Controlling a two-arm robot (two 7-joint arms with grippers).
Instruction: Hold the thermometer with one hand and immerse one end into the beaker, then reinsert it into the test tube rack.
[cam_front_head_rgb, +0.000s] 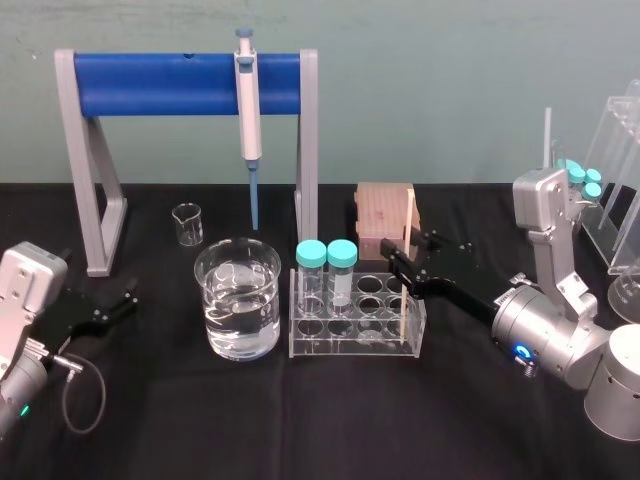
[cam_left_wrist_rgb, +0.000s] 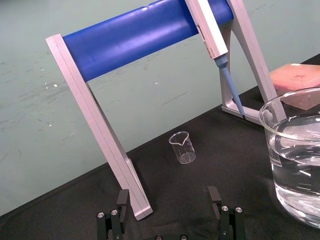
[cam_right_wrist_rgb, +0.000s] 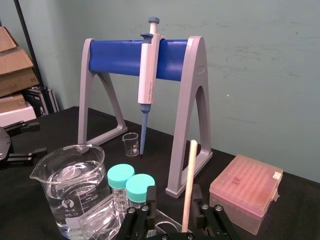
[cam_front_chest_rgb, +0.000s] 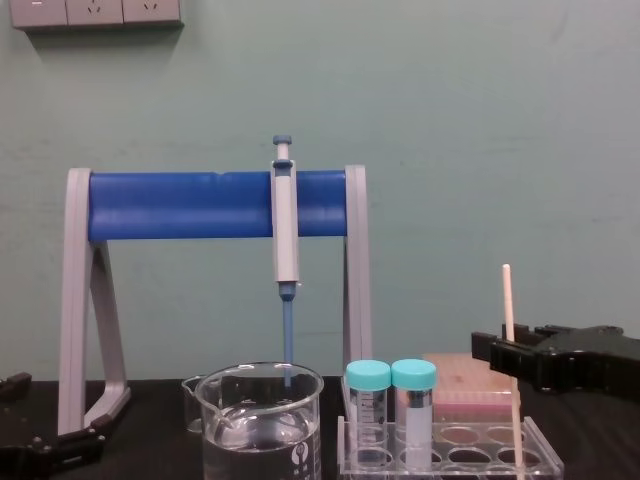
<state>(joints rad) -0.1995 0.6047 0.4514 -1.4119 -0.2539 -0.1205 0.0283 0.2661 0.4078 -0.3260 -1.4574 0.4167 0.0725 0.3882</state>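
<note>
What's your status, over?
Left gripper open, parked left. Right gripper open, straddling thermometer. Thermometer standing in test tube rack, already dipped and put back. Two teal-capped tubes stand between it and beaker.

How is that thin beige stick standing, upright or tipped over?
Upright: the thermometer stands in a test tube rack hole, the right gripper open around it; left gripper idle aside.

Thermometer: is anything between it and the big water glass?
Yes. Two teal-capped tubes stand in the test tube rack between the thermometer and the beaker, so it likely had to go up over them. The right gripper straddles the thermometer, open; the left gripper idles far left.
</note>
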